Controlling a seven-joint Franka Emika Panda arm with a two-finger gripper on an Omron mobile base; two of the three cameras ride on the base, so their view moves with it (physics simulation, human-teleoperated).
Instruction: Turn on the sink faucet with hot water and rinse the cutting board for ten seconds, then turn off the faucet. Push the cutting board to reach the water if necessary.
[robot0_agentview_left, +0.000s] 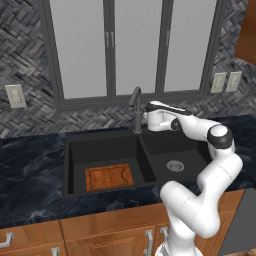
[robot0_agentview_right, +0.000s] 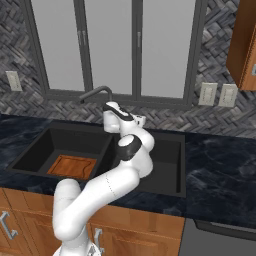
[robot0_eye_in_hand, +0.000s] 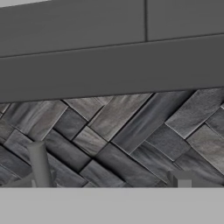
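Gripper (robot0_agentview_left: 148, 116) jaws spread wide beside the sink faucet (robot0_agentview_left: 136, 107) at the sink's (robot0_agentview_left: 75, 150) back edge: nudge its lever hot-side (no water yet).

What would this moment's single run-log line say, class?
gripper: open, beside slim dark grey metal faucet | reddish-brown rectangular wooden cutting board: flat in left basin of matte black double sink | water: none visible

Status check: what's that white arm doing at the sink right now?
Gripper open, empty, beside the slim dark grey faucet. Reddish-brown wooden cutting board flat in the matte black sink's left basin. No water running; path clear.
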